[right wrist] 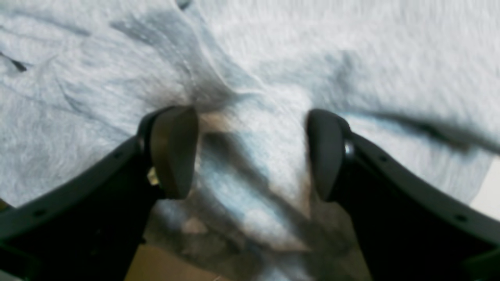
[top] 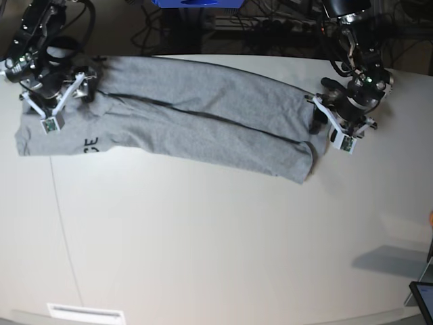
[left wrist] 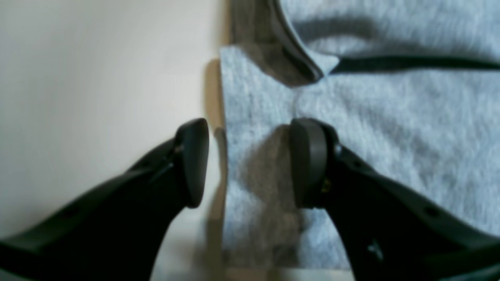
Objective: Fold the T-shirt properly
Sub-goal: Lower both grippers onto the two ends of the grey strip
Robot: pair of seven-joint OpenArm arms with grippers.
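Grey T-shirt (top: 203,128) is lying in a long folded band across the white surface (top: 216,250) in base view, while wrist views are showing left pincer (left wrist: 248,162) straddling its edge and right pincer (right wrist: 250,154) over cloth, both released.

A robotics lab is showing here: black cables (top: 270,24) are tangling behind the white desk (top: 216,237).
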